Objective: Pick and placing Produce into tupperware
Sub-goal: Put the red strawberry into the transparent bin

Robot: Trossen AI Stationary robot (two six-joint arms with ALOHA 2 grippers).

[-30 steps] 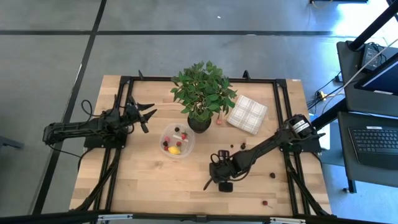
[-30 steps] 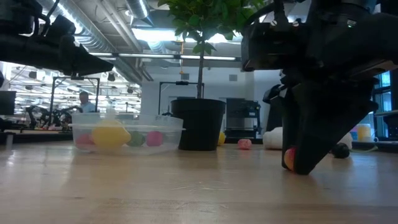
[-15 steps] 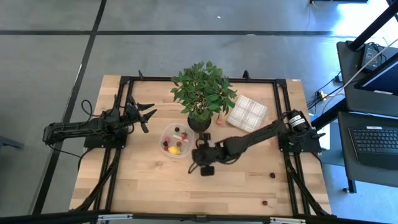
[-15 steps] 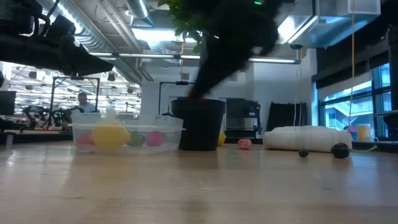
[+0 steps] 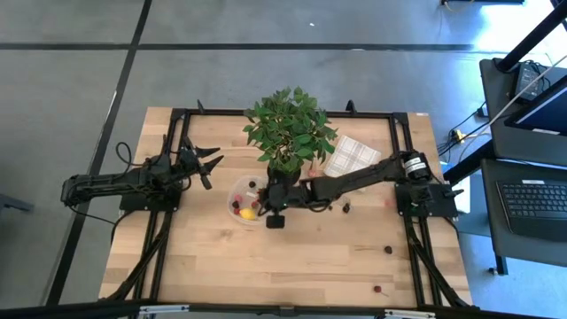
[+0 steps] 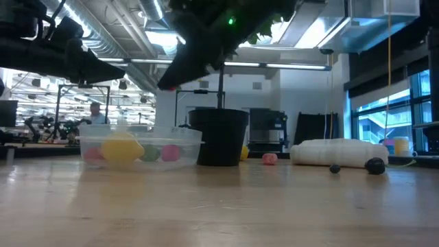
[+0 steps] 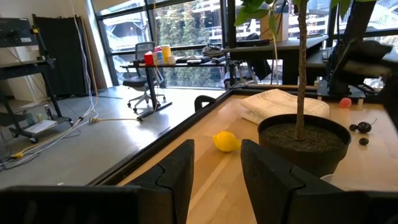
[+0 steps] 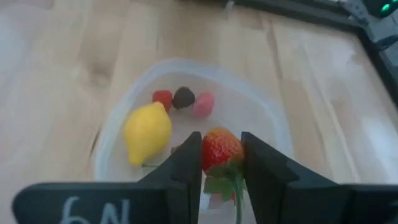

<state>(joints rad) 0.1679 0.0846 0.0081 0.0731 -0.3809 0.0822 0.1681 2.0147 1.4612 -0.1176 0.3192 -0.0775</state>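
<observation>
The strawberry [image 8: 221, 149] is pinched between the fingers of the right gripper [image 8: 221, 163], hanging stem down directly above the tupperware [image 8: 267, 127], so the coming move looks like a plain release straight down. The tupperware [image 5: 249, 200] sits left of the plant pot [image 5: 285, 175] and already holds a lemon [image 8: 148, 130] and small berries. The left gripper [image 5: 205, 162], jaws slightly parted and empty, waits at the table's left, well apart.

Right gripper [image 8: 221, 163] clamps strawberry [image 8: 221, 151] above tupperware [image 8: 267, 118]; inside: lemon [image 8: 148, 131], red, dark, pink berries.
</observation>
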